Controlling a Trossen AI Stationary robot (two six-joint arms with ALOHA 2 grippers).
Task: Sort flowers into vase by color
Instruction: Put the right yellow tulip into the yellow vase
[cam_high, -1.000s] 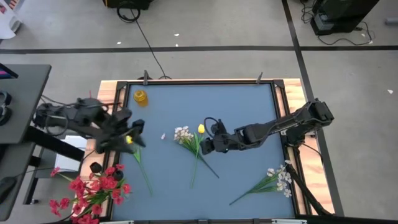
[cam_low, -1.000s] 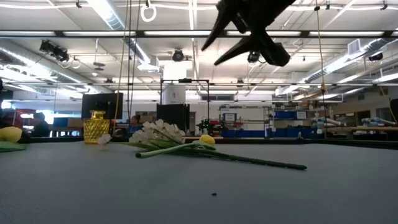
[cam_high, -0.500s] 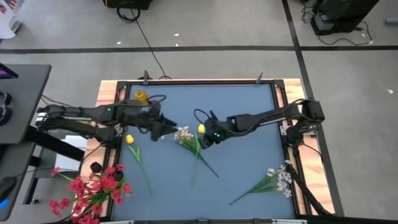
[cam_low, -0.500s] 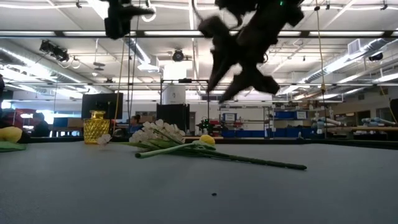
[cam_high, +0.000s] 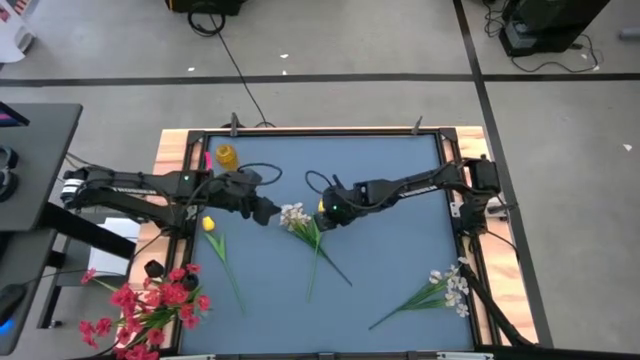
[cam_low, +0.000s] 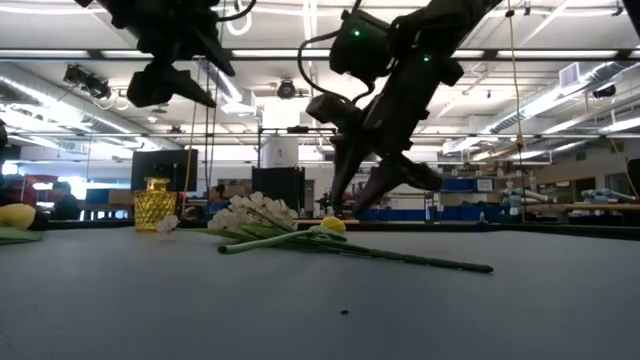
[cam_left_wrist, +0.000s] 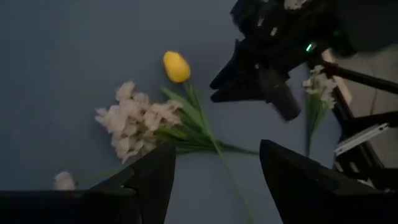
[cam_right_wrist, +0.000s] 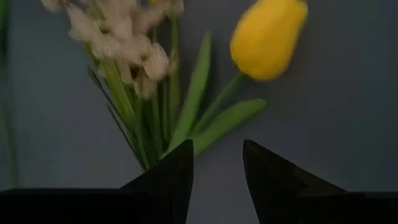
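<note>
A yellow tulip bud (cam_high: 322, 207) and a white sprig (cam_high: 293, 215) lie crossed in the middle of the table, their green stems (cam_high: 318, 255) trailing toward the near edge. My right gripper (cam_right_wrist: 216, 180) is open and hovers just above the tulip (cam_right_wrist: 268, 37) and its leaves, touching nothing. In the low view the right gripper (cam_low: 365, 190) points down over the bud (cam_low: 333, 224). My left gripper (cam_left_wrist: 214, 186) is open, higher up, left of the white blossoms (cam_left_wrist: 137, 121). A second tulip (cam_high: 208, 224) lies near the left edge.
A small yellow vase (cam_high: 227, 156) stands at the far left corner. Another white sprig (cam_high: 445, 290) lies near the right near corner. Red flowers (cam_high: 150, 305) stick out past the near left corner. A loose white petal (cam_left_wrist: 64, 180) lies by the left gripper.
My left gripper has swung from the left edge toward the table's middle, stopping beside the white sprig. My right gripper has come down over the yellow tulip. The flowers have stayed where they were.
</note>
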